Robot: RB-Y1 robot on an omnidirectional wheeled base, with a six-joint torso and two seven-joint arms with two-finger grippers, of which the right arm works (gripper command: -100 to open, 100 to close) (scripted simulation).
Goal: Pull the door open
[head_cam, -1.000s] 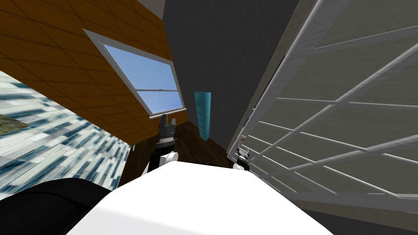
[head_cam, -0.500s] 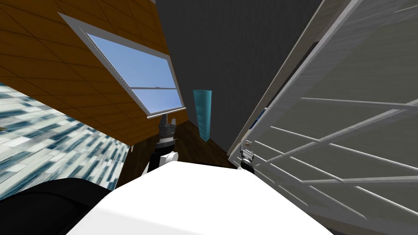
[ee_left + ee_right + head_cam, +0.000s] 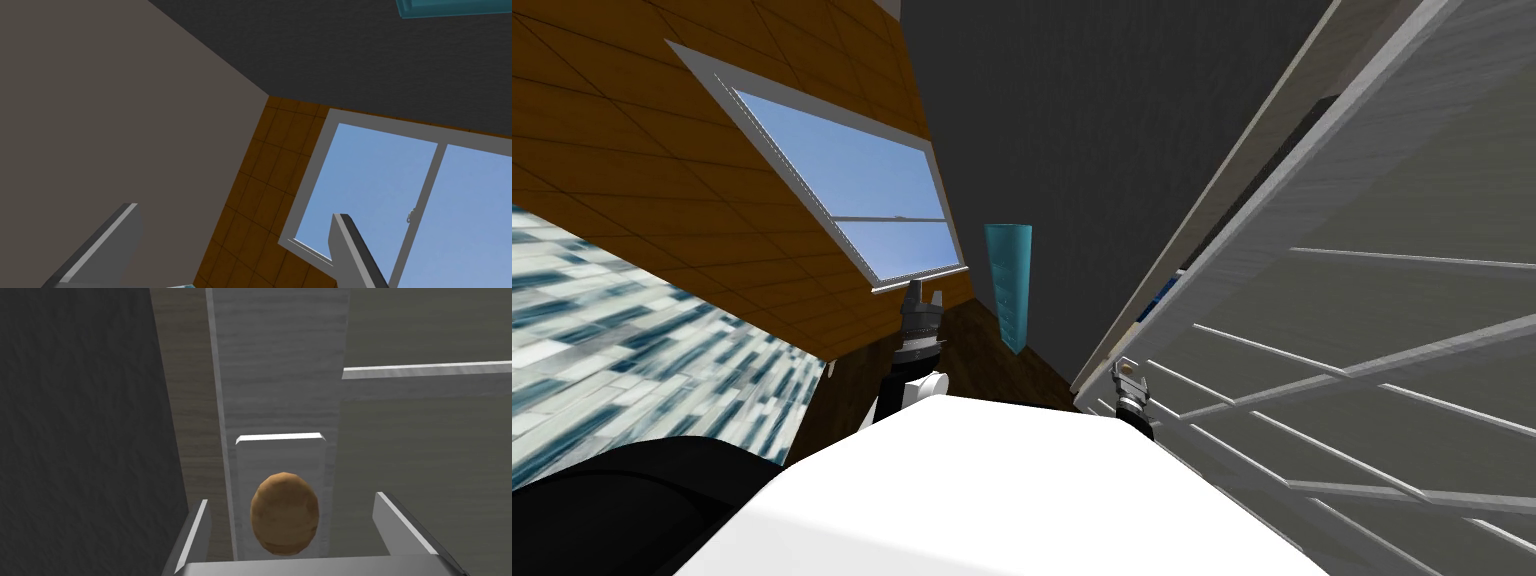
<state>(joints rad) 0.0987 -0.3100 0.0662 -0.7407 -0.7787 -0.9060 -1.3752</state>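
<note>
1. Left gripper [image 3: 923, 298] hangs raised just under the window's lower corner. Its two fingers [image 3: 352, 250] are spread wide with nothing between them.
2. Behind it, a white-framed window [image 3: 857, 195] showing blue sky is set in an orange-brown tiled wall [image 3: 642, 170].
3. Right of the window, a tall teal column [image 3: 1009, 285] stands against a dark grey wall [image 3: 1092, 140]. Its foot rests on a dark wood floor [image 3: 974, 352], between the two grippers.
4. Further right, a light grey door frame [image 3: 1212, 205] runs along the dark wall. A narrow dark gap separates it from the door's free edge, so the door stands slightly ajar.
5. Right gripper [image 3: 1129, 376] is at that free edge, at the rounded brown door knob [image 3: 284, 514]. Its fingers [image 3: 198, 528] stand apart, one on each side of the knob. A clear gap shows on both sides, so they bracket the knob without pressing it.
6. That knob sits on a pale grey backplate [image 3: 280, 450], which is fixed to the door's upright edge board.
7. On the far right is the door [image 3: 1382, 300] itself, pale grey with wood grain and thin raised bars crossing its panels.
</note>
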